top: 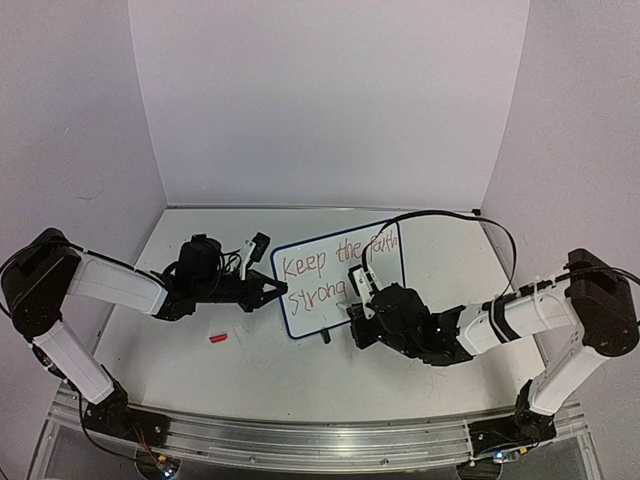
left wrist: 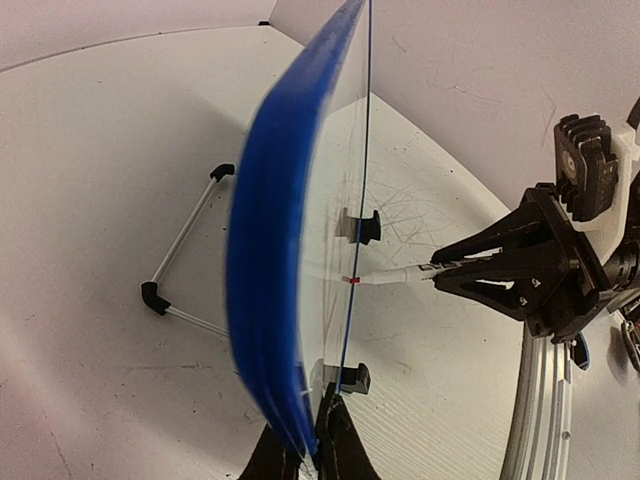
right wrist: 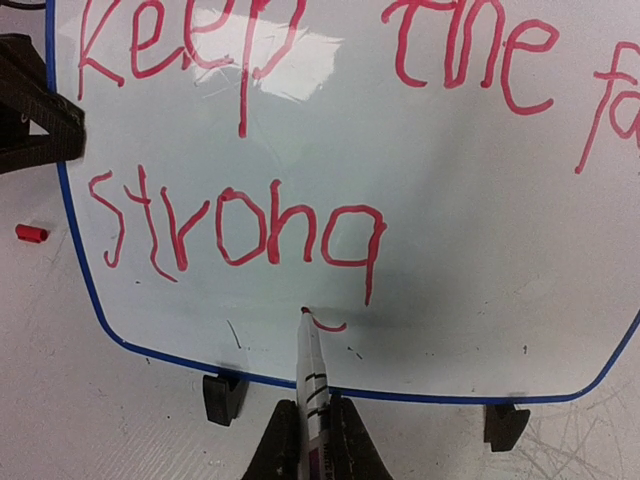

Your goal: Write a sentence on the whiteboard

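Your right gripper (right wrist: 310, 420) clamps the marker (right wrist: 311, 365), tip under the "g" (tail unfinished). Your left gripper (left wrist: 314, 448) pinches the whiteboard (left wrist: 265, 250); next needs a steady hook.

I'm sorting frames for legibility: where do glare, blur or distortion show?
Right wrist: soft glare patch on the whiteboard beside "Keep", the sentence sharp. Left wrist: its blue rim blurred and bowed. Top external: even light, lettering small.
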